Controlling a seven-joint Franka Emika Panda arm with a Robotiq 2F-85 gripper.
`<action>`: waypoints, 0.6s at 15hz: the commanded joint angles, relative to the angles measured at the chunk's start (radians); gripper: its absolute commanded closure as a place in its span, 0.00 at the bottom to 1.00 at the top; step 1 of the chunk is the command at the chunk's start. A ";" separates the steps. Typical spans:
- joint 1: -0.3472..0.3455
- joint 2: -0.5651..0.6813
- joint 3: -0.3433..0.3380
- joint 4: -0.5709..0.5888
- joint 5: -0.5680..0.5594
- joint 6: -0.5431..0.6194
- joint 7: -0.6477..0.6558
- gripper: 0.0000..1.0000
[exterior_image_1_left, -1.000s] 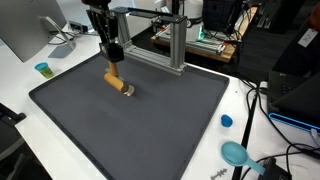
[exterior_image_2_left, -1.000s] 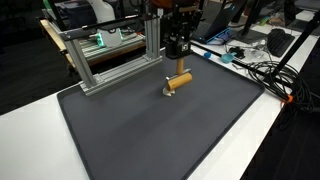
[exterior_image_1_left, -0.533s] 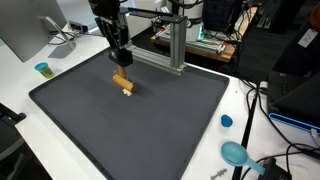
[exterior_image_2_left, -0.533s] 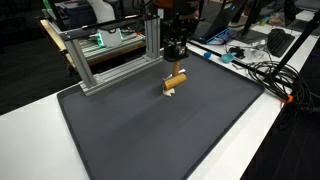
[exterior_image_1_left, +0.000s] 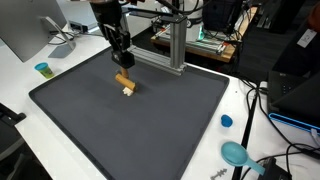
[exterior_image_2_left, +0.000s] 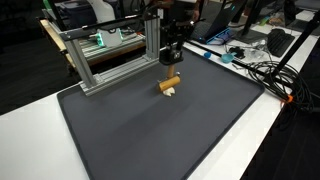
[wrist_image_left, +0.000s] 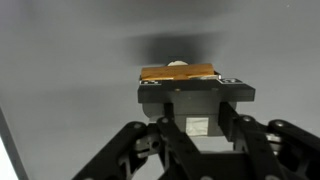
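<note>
Wrist view, jaws hidden behind black housing (wrist_image_left: 195, 98), clamped orange roller (wrist_image_left: 178, 72) partly covered

The mat (exterior_image_1_left: 150, 130) is dark grey and matt, faintly grainy. The roller (exterior_image_1_left: 124, 84) looks like smooth tan wood. The gripper (exterior_image_1_left: 122, 66) is matt black plastic. The frame (exterior_image_1_left: 176, 45) is brushed metal, the worktop (exterior_image_1_left: 20, 78) smooth white.

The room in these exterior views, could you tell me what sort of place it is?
Probably a robotics lab: a metal frame, a monitor and tangled cables surround the mat where the hand holds a wooden roller.
</note>
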 joint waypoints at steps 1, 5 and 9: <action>0.012 0.012 -0.003 -0.009 0.000 0.026 0.010 0.79; 0.019 0.050 -0.012 -0.001 -0.015 0.059 0.027 0.79; 0.022 0.067 -0.024 -0.003 -0.045 0.031 0.038 0.79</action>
